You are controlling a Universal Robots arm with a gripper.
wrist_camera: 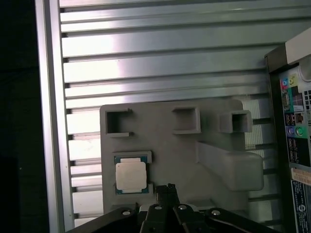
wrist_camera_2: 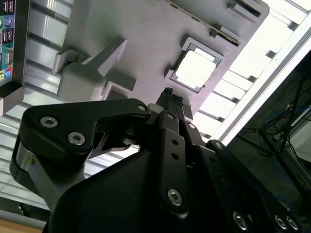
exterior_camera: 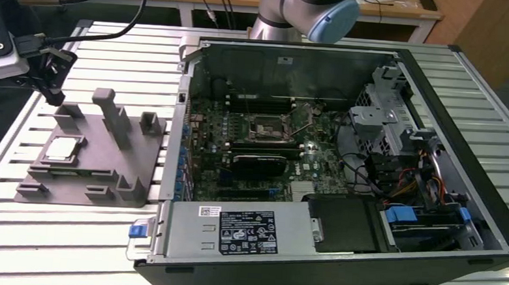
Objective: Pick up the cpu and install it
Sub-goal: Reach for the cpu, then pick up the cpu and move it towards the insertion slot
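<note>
So the cpu [exterior_camera: 61,149] sits in its pocket on the grey fixture [exterior_camera: 96,173], left side of the exterior view. The gripper [wrist_camera: 167,189] hovers just beside it, pinched narrow and holding nothing.

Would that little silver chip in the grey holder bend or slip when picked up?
The cpu looks flat and metal-topped, so probably stiff and light. Its smooth top may be slippery. Seated in the grey fixture, it likely won't slide.

We see a ribbed aluminium table [exterior_camera: 467,69] in the exterior view. Directly on it sit a grey plastic fixture [exterior_camera: 96,162] toward that view's left and an open computer case [exterior_camera: 317,276] just beside it, rightward.
</note>
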